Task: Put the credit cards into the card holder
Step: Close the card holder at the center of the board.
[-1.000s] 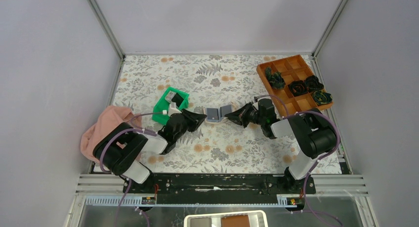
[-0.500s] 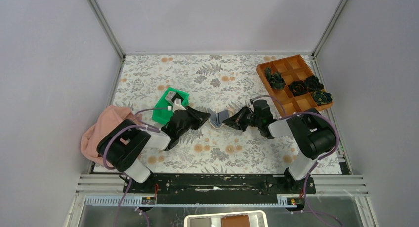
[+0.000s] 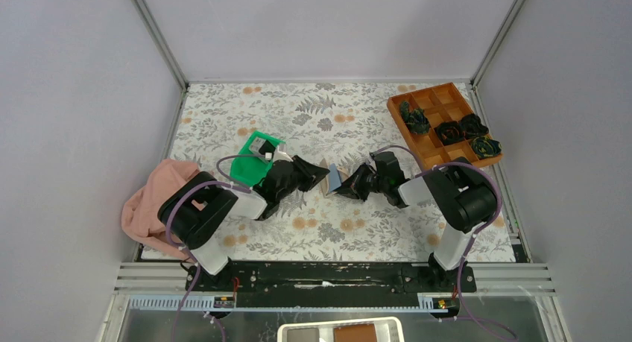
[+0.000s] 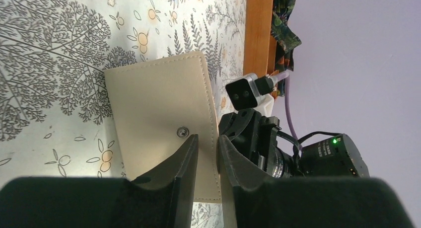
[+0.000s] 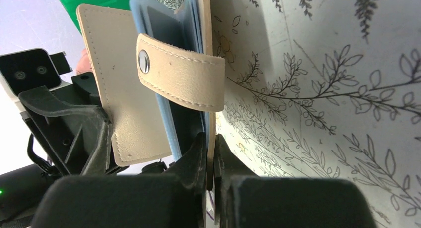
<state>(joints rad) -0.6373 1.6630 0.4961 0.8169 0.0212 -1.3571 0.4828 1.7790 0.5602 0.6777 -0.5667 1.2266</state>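
The card holder (image 3: 333, 180), tan outside and blue-grey inside, stands folded into a narrow V between both grippers. My right gripper (image 5: 210, 143) is shut on the edge of its right flap, and the strap with the snap (image 5: 181, 79) hangs across the front. My left gripper (image 4: 207, 141) is open by a narrow gap, its fingertips against the outer tan face (image 4: 159, 104) next to the stud (image 4: 182, 131), with the flap's edge between them. A small light-grey and black item lies in the green tray (image 3: 246, 169). I cannot tell whether a card sits inside the holder.
An orange-brown compartment box (image 3: 440, 103) with dark rosette lumps (image 3: 451, 131) stands at the back right. A pink cloth (image 3: 153, 197) lies at the left edge beside the left arm. Grey walls close in the floral mat (image 3: 328, 230) on three sides.
The card holder was held up open between both grippers a second ago; now it is folded up into a narrow V. Both grippers have drawn closer together, the left moving right, the right moving left.
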